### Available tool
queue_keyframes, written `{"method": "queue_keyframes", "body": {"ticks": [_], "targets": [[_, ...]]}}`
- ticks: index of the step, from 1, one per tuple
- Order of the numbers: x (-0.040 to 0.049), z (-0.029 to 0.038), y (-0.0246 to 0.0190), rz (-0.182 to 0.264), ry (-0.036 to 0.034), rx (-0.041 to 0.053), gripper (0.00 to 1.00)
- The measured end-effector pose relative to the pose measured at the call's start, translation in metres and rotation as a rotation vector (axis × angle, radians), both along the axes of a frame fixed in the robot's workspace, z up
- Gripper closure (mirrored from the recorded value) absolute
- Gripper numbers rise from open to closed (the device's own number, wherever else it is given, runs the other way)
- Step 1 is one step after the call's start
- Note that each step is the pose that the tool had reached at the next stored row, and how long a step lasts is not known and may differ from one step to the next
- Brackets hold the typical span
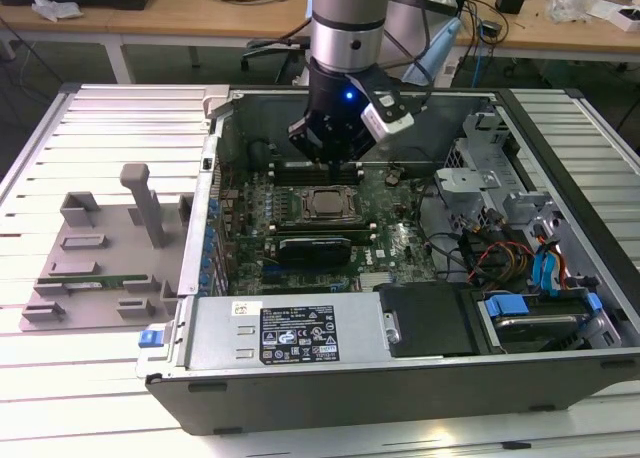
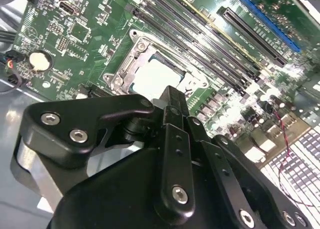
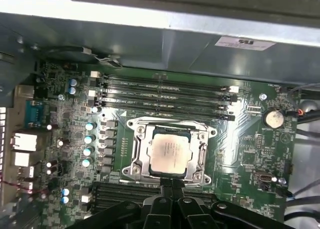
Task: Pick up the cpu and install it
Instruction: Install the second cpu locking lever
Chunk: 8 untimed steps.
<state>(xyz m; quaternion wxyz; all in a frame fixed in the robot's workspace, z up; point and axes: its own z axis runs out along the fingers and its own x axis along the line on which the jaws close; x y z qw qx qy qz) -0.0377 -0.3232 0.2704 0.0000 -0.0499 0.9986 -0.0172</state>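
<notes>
The cpu (image 3: pixel 170 151), a flat square chip with a silvery top, lies inside the metal socket frame (image 3: pixel 141 154) on the green motherboard (image 3: pixel 245 144). It also shows in the second wrist view as the cpu (image 2: pixel 155 76) and in the exterior view as the cpu (image 1: pixel 325 203). My black gripper (image 3: pixel 172 183) hovers just above one edge of the socket with its fingers pressed together and nothing between them. In the exterior view the gripper (image 1: pixel 335 160) hangs inside the open computer case, above the board just behind the socket.
Memory slots (image 3: pixel 165 96) run beside the socket. A black graphics card (image 1: pixel 315 248) lies in front of it, and a power supply (image 1: pixel 290 333) lines the near case wall. Cables and a drive cage (image 1: pixel 520 248) crowd the exterior view's right. A grey fixture tray (image 1: pixel 100 258) sits outside the case.
</notes>
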Motion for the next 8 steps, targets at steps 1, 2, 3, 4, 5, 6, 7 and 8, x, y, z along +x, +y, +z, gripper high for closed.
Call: {"method": "queue_keyframes", "body": {"ticks": [1, 2, 3, 4, 5, 6, 7, 8], "targets": [[0.0, 0.002, 0.0, 0.0, 0.0, 0.0, 0.89], [0.0, 0.0057, 0.0, 0.0, 0.0, 0.0, 0.89], [0.0, 0.0076, 0.0, 0.0, 0.0, 0.0, 0.89], [0.0, 0.0097, 0.0, 0.0, -0.0001, 0.0, 0.89], [0.0, 0.0122, 0.0, 0.0, 0.0, 0.0, 0.89], [0.0, 0.0144, 0.0, 0.0, 0.0, 0.0, 0.89], [0.0, 0.0179, 0.0, 0.0, 0.0, 0.0, 0.89], [0.0, 0.0219, 0.0, 0.0, -0.0001, 0.0001, 0.89]]}}
